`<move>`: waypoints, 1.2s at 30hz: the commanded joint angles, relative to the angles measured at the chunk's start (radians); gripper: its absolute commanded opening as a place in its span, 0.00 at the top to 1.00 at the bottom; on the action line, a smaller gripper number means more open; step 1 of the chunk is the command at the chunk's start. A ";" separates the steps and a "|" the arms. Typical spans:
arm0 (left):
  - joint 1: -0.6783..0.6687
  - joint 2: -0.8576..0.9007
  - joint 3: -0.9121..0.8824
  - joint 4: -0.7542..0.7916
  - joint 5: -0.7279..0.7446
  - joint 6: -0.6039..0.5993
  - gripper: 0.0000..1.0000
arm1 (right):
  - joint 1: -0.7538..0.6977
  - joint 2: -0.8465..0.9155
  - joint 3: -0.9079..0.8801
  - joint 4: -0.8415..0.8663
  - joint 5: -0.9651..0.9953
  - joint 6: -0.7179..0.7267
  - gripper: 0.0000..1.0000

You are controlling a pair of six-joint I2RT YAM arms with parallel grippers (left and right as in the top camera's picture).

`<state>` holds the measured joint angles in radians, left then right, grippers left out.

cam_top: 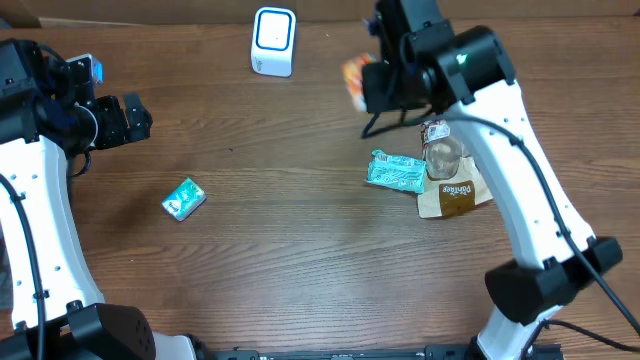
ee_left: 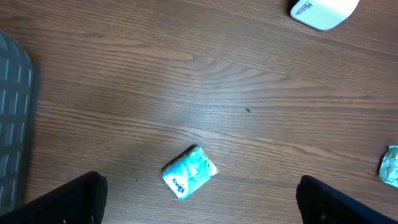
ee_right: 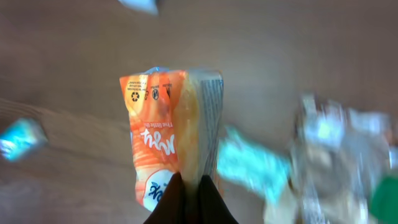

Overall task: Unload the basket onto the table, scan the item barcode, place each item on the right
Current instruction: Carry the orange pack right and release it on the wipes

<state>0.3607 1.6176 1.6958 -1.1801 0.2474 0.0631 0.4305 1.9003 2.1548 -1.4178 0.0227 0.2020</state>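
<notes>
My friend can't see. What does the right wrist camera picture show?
The right gripper pinches an orange packet by one end, above a brown wooden table. Everything behind it is blurry, with a teal packet lying to the right.

Surface: brown wood-grain tabletop (cam_top: 300, 270) fills the scene, grain running left to right. Far edge: pale tan strip (cam_top: 150, 7). Light soft, even.

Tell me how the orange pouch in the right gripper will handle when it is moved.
Probably floppy: the orange pouch looks like thin film, pinched at one edge by the right gripper, so it may sag or swing. Its smooth skin could slip from that narrow pinch.
</notes>
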 commanded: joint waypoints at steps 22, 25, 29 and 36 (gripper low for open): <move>-0.001 -0.008 -0.001 0.003 0.005 0.027 0.00 | -0.216 0.033 -0.613 0.295 -0.118 0.075 0.51; -0.001 -0.008 -0.001 0.003 0.005 0.027 0.00 | -0.219 0.033 -0.605 0.295 -0.119 0.075 0.36; -0.001 -0.008 -0.001 0.003 0.005 0.027 0.00 | -0.216 0.032 -0.539 0.265 -0.147 0.055 0.25; -0.001 -0.008 -0.001 0.003 0.005 0.027 0.01 | -0.142 0.032 -0.380 0.281 -0.276 0.007 0.26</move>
<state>0.3607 1.6176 1.6958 -1.1801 0.2474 0.0631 0.2310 1.9404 1.6985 -1.1679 -0.1600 0.2481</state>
